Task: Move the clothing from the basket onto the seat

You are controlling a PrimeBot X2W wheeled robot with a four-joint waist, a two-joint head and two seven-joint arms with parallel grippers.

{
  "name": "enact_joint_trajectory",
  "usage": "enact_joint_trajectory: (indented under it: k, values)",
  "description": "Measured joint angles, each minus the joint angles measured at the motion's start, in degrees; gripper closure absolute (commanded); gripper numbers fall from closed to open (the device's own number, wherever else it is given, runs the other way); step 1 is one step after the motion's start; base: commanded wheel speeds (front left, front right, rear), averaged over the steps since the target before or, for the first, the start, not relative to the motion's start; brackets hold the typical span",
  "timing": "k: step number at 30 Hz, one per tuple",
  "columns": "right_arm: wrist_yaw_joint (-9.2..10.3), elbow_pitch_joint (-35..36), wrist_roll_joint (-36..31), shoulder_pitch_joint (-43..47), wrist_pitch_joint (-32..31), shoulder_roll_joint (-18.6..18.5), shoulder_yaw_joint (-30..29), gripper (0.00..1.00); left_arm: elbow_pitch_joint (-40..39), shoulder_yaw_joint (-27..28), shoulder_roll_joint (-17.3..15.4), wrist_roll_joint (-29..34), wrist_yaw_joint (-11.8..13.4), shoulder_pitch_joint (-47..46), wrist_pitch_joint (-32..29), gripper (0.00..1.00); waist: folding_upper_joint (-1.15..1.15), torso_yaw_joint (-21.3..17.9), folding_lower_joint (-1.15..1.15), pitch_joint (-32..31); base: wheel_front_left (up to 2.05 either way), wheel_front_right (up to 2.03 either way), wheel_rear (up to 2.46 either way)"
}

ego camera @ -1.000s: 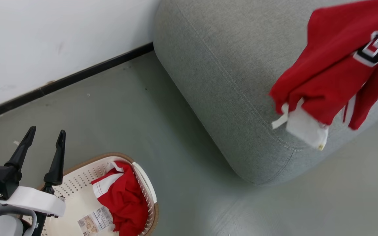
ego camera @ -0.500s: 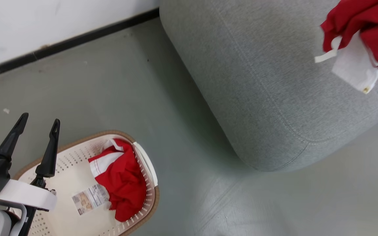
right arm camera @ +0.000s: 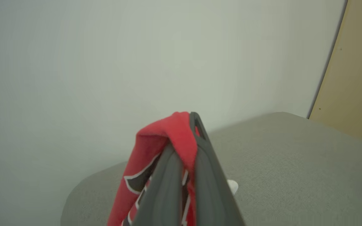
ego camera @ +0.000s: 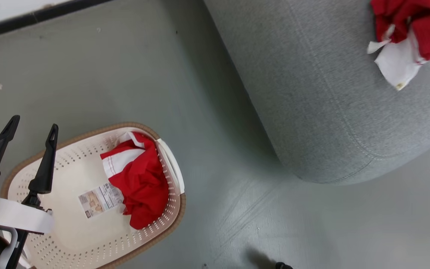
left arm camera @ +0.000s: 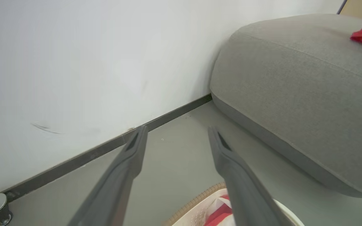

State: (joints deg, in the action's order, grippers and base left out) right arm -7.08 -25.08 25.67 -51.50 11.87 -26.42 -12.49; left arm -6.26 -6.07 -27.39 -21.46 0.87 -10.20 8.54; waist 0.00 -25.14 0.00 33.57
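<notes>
Clothing: one red garment (ego camera: pixel 140 186) is seen bunched against the basket's (ego camera: pixel 69 239) side wall, beside the barcode label (ego camera: pixel 101 200). The left gripper (ego camera: pixel 33 123) is held spread and empty over the basket, judged to be readied for that piece. Farther off, the jersey (right arm camera: pixel 165 144) is pinched in the clenched right gripper (right arm camera: pixel 191 124) over the grey seat (ego camera: pixel 312 112). It has not yet been released.

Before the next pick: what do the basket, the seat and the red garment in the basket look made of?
Basket: looks like moulded cream plastic, smooth and matt, with rows of small holes; its brown rim looks ribbed, perhaps wrapped cord.
Seat: grey woven upholstery, with visible weave and stitched seams.
Red garment: soft thin fabric, crumpled in folds, with white trim; the fibre is unclear.
</notes>
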Motion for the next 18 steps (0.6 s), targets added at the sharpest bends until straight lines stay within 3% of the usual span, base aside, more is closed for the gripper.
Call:
enact_joint_trajectory:
  k: [12, 18]
  values:
    - [0.0, -11.3, 2.6, 0.8, -2.7, 7.3, 0.1, 1.0, -1.7, -0.1, -1.5, 0.9, 0.0, -2.8, -1.4, 0.0, 0.0, 1.2, 0.0, 4.9, 0.0, 0.0, 0.0]
    - [0.0, -17.0, 4.5, 0.8, -7.8, 8.1, -1.3, 1.0, -1.4, -0.2, -1.8, 1.0, -0.1, -3.5, -1.9, 0.0, 0.0, 1.4, 0.0, 6.2, 0.0, 0.0, 0.0]
